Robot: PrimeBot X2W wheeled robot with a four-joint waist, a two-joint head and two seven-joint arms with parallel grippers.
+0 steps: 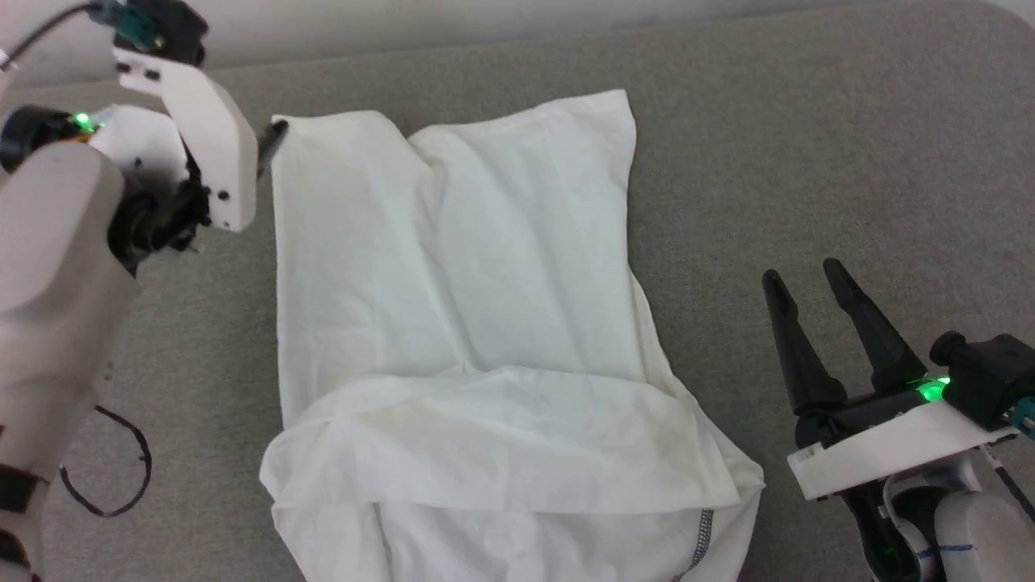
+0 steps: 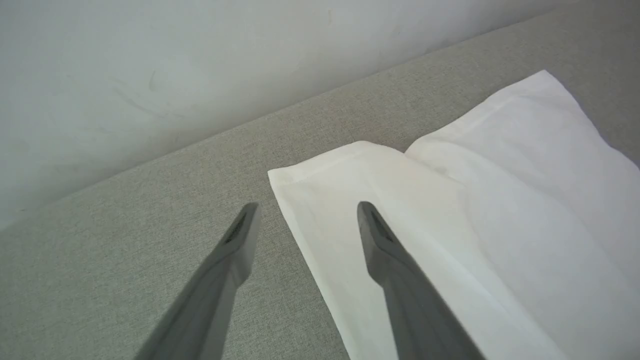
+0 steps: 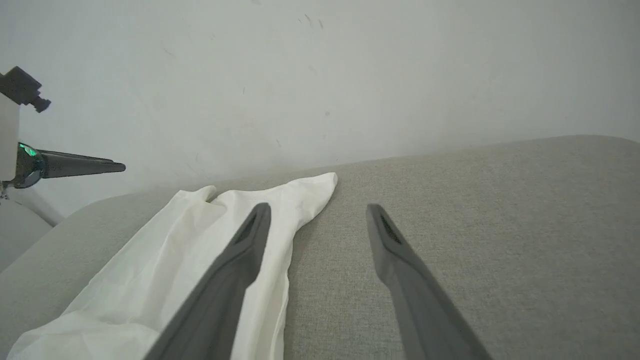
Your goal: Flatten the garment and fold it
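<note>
Since the large white thin-fabric garment (image 1: 453,307) lay part-folded, grey woven upholstery (image 1: 808,121) beneath it, it was judged light, limp and slip-prone. At its far left corner, the advised hold, the left gripper (image 2: 305,209) hung spread and empty. The right gripper (image 1: 800,275) waited beside its right edge, likewise spread and empty.

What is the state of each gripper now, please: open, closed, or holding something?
Left gripper: open, holding nothing, near a corner of the large white thin-fabric garment.
Right gripper: open, holding nothing, beside the garment.
</note>
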